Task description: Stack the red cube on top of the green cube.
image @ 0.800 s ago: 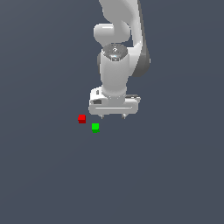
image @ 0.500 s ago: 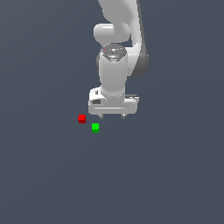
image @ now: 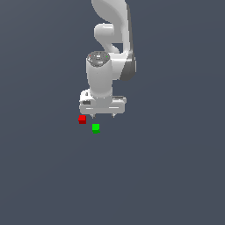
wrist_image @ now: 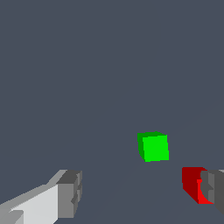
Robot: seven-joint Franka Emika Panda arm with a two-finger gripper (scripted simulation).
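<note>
Sliding leftward in the exterior view since a moment ago, gripper [image: 103, 116] with fingers [wrist_image: 70, 193] spread wide and empty, closing on the red cube [image: 82, 119] left of centre on the desk [image: 176, 176], green cube [image: 96, 128] just beside, pickup not yet begun.

Glossy white Panda arm [image: 110, 26] with rounded, tubular links and a dark grey band at the wrist joint, grey disc cap on top of the wrist. Flat white gripper [image: 103, 116] body, boxy; short fingers [wrist_image: 70, 192] with grey blocky ridged pads.
</note>
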